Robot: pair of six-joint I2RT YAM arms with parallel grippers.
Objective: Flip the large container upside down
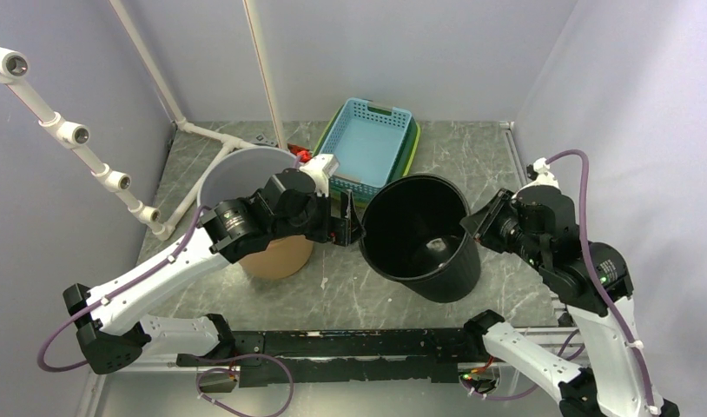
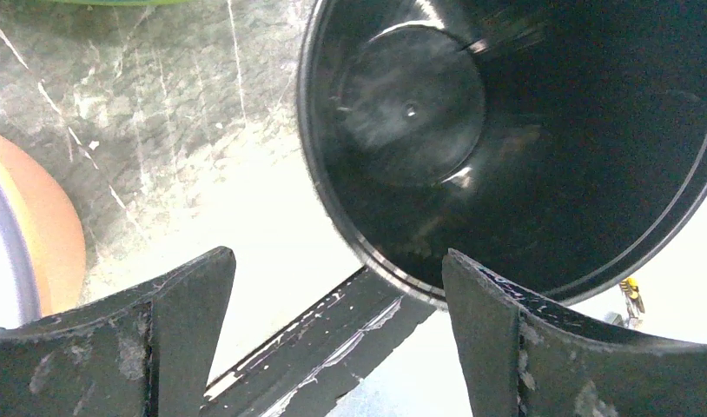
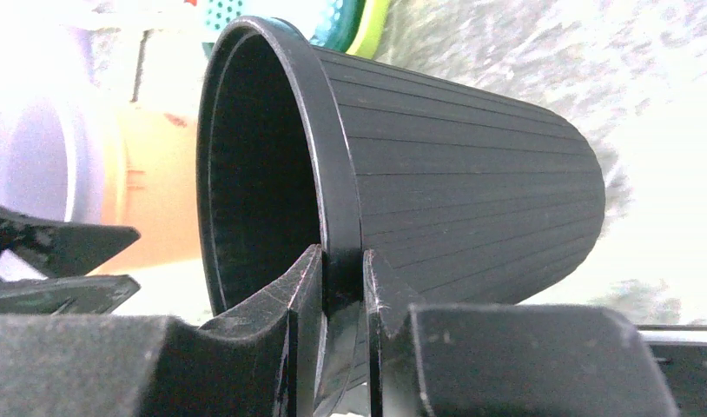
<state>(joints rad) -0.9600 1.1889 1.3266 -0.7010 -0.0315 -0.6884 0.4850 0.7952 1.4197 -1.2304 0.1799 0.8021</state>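
Note:
The large container (image 1: 419, 234) is a black ribbed bucket at the middle of the table, its mouth facing up and leaning a little. My right gripper (image 1: 472, 228) is shut on its right rim, one finger inside the wall and one outside; the right wrist view shows the container (image 3: 454, 174) with the rim pinched in the gripper (image 3: 341, 256). My left gripper (image 1: 350, 221) stands open just off the left rim, holding nothing. In the left wrist view the gripper (image 2: 337, 261) is spread wide beside the container's (image 2: 506, 130) dark inside.
A brown bucket with a pale lavender inside (image 1: 246, 174) stands under my left arm. A blue basket (image 1: 372, 139) nested in a green one sits at the back. White pipework (image 1: 72, 135) runs along the left. A black rail (image 1: 350, 343) lines the near edge.

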